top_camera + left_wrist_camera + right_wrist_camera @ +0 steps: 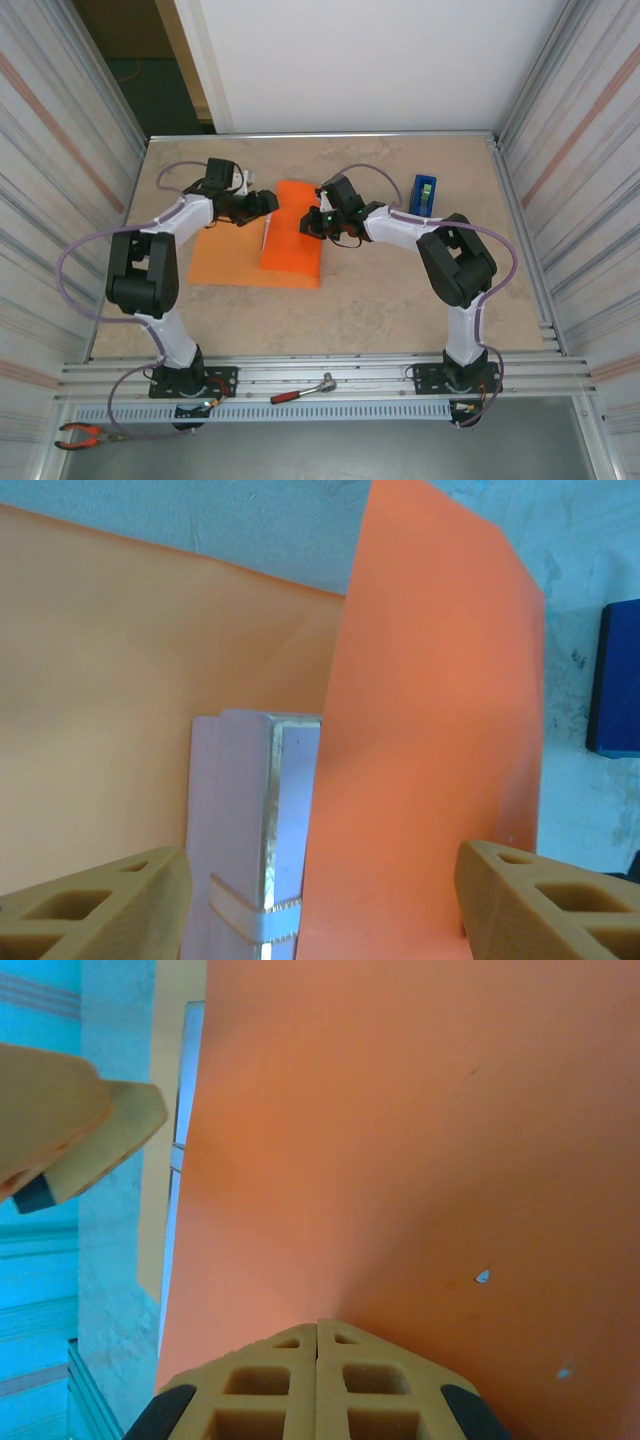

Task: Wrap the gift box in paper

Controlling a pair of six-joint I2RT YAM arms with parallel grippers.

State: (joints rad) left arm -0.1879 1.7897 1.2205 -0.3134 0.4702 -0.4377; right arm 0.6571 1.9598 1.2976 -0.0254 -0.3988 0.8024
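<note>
Paper [232, 262] lies orange and flat on the table [400, 310] nearest me, its right part folded up over the gift box [245, 820]. I see the box's pink end under that flap at mid-table. My left gripper [325, 865] stands with fingers apart, astride the box end and the flap's edge, gripping nothing. My right gripper [318, 1335], fingers pressed together, has its tips against the flap. A blue tape dispenser [424, 193] stands farther right.

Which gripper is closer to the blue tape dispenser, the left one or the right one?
Right. The right gripper is at the edge of the folded paper that faces the blue tape dispenser; the left gripper is at the paper's far side, further from it.
</note>
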